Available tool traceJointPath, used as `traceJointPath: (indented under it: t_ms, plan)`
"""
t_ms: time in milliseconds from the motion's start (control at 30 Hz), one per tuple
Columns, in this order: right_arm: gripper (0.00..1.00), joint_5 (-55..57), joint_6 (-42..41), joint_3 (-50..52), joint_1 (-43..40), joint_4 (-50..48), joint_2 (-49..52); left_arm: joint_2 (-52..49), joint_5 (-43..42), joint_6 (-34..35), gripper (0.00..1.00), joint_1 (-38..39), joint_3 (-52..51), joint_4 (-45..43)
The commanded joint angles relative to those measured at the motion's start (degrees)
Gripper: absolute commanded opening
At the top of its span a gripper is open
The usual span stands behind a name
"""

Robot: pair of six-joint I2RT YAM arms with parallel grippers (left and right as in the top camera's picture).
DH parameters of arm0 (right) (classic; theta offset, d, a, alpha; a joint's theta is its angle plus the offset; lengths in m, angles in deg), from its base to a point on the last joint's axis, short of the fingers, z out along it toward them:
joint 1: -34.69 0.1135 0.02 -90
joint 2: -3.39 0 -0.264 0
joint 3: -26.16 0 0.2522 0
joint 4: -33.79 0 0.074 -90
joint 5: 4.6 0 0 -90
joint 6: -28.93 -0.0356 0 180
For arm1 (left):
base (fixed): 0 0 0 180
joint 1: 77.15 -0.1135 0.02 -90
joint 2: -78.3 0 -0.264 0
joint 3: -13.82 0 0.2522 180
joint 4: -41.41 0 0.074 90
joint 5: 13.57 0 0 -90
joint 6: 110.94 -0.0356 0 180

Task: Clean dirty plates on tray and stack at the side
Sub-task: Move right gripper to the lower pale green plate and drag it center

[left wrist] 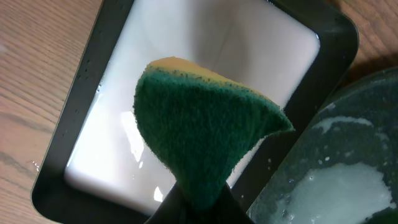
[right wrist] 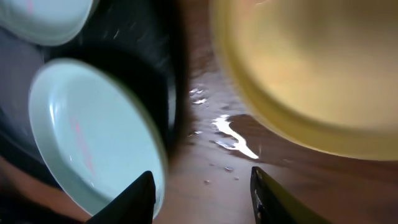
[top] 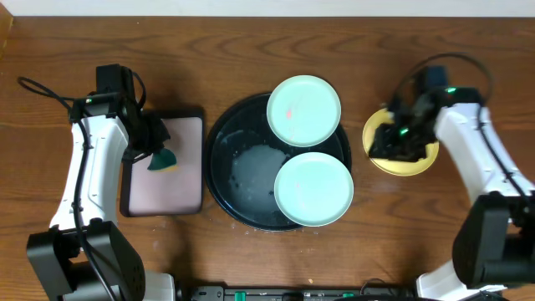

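Stacking barely begun: yellow plate [top: 414, 165] lies right of the tray [top: 224, 146] under the part-open right gripper [right wrist: 202, 193]; back green plate [top: 303, 109] and front green plate [top: 313, 189] on tray look unwashed; left gripper [left wrist: 196, 208] holds sponge [left wrist: 205, 124].

no readable text, labels or numbers
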Motion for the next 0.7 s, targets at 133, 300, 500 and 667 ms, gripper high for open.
traceJointPath:
  t_ms: [133, 300, 500, 667]
  plan:
    - [0.47, 0.52, 2.58, 9.6, 7.8, -7.63, -0.04, 0.09, 0.35, -0.52, 0.07, -0.2, -0.76, 0.07]
    - [0.43, 0.48, 2.54, 14.47, 10.88, -14.23, -0.04, 0.09, 0.35, -0.52, 0.08, -0.2, -0.76, 0.09]
    - [0.2, 0.55, 1.86, 16.76, 12.83, -16.15, -0.02, 0.09, 0.35, -0.52, 0.08, -0.22, -0.76, 0.09]
    - [0.01, 0.28, 0.15, 16.7, 12.85, -15.69, -0.02, 0.09, 0.35, -0.52, 0.07, -0.2, -0.76, 0.09]
